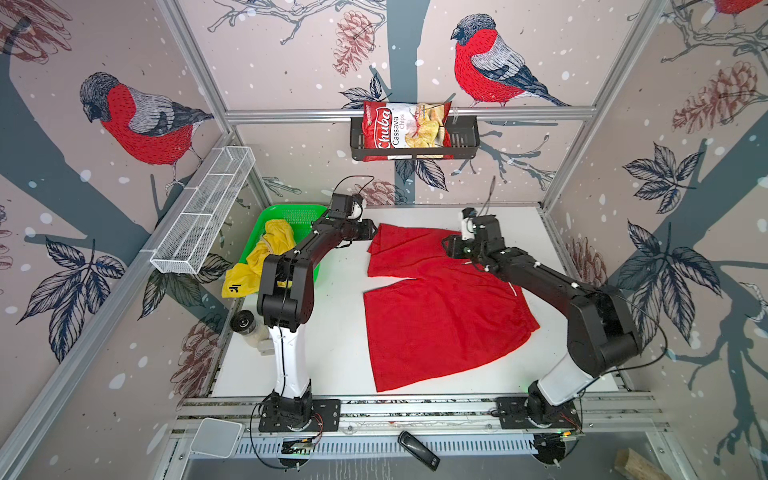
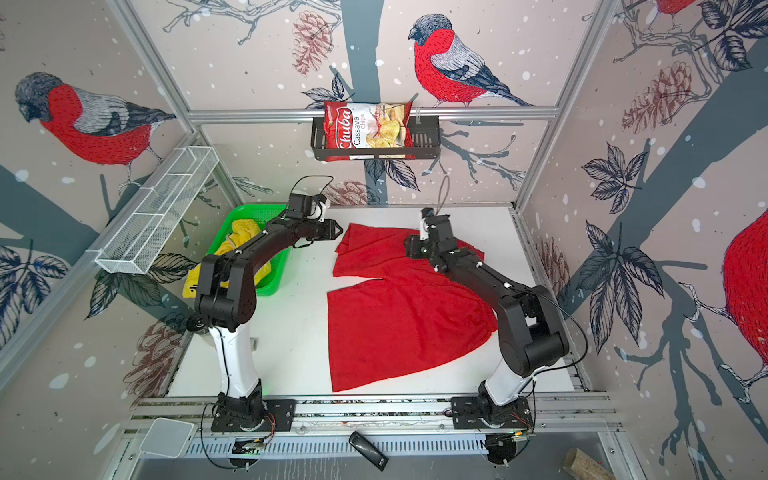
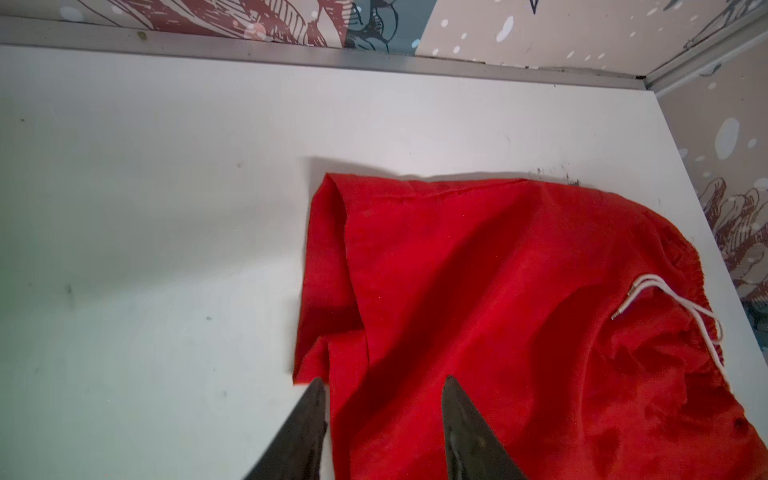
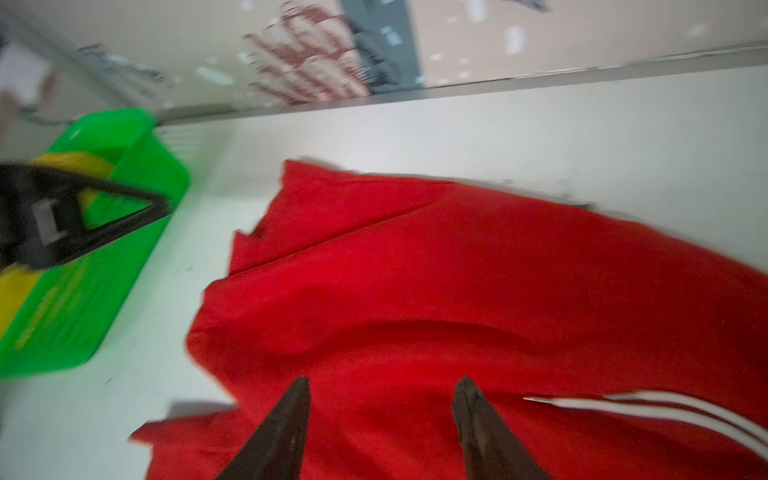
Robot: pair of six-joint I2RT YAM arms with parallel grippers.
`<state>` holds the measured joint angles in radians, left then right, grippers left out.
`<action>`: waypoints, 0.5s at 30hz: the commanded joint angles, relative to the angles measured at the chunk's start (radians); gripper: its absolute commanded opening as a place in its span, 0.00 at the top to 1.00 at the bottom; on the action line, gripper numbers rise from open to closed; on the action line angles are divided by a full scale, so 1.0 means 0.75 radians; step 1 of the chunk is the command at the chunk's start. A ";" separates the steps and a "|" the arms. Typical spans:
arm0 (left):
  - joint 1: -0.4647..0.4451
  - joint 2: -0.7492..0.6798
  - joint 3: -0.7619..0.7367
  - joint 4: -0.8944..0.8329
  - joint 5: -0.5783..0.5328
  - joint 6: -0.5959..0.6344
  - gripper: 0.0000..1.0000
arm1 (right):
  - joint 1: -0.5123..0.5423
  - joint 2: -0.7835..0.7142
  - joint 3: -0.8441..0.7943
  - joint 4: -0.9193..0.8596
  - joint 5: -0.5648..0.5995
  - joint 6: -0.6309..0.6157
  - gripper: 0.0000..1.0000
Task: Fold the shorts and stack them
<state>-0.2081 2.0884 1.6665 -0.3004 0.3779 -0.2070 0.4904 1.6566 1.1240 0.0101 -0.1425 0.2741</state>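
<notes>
The red shorts [image 1: 436, 324] [image 2: 399, 328] lie spread on the white table, legs toward the left and the far leg partly folded over. Their white drawstring [image 3: 665, 291] [image 4: 685, 407] lies at the waistband on the right. My left gripper [image 1: 372, 230] [image 3: 382, 380] hovers open over the far leg's hem corner with nothing between its fingers. Open too, my right gripper [image 1: 446, 244] [image 4: 382, 379] hangs above the cloth [image 4: 457, 270] near the waistband. The yellow shorts [image 1: 270, 245] [image 2: 245, 232] sit crumpled in the green basket [image 1: 291, 210], one leg draped over its near rim.
The green basket [image 4: 124, 166] stands at the table's far left beside my left arm. A white wire shelf [image 1: 203, 212] hangs on the left wall, and a black wall basket holds a chips bag [image 1: 407, 129]. A small jar [image 1: 245, 324] stands at the left edge.
</notes>
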 commanded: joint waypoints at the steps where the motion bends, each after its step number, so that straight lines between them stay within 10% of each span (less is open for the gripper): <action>1: 0.001 0.095 0.103 0.036 0.064 -0.037 0.50 | 0.136 0.044 0.025 0.088 -0.012 -0.018 0.43; 15: -0.029 0.471 0.440 0.141 0.088 -0.129 0.50 | 0.322 0.336 0.047 0.193 -0.038 -0.004 0.43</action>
<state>-0.2237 2.4165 1.9694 -0.2462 0.4244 -0.2878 0.7292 1.8965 1.1694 0.1188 -0.1661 0.2684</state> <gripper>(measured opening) 0.505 0.570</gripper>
